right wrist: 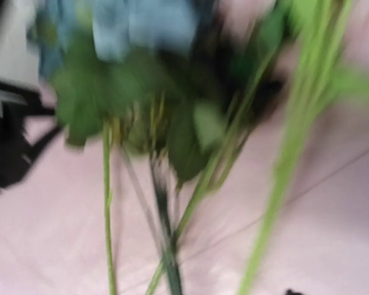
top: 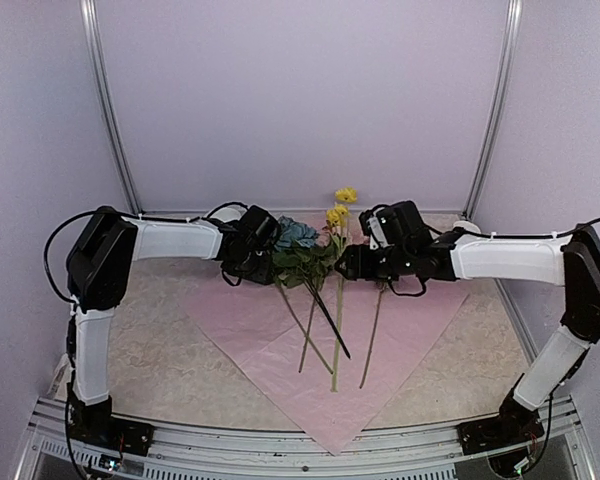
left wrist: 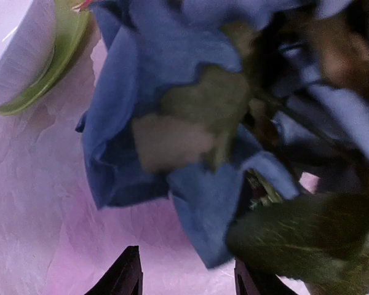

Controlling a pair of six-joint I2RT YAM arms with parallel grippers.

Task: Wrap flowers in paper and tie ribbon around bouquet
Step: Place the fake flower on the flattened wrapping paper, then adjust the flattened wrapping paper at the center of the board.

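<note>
- Loose flowers [top: 315, 262] lie on the lilac paper [top: 240, 320], heads far, stems fanning toward the near edge.
- This paper is spread flat on the mottled table [top: 150, 340], one corner pointing near.
- Beside the blue hydrangea head [left wrist: 172, 123], on its left, the left gripper [left wrist: 187, 273]: fingers apart, nothing between them.
- Just right of the yellow blooms [top: 338, 213], the right gripper [top: 352, 262]; its wrist view is blurred, so I cannot tell any hold, but its fingers are partly open.
</note>
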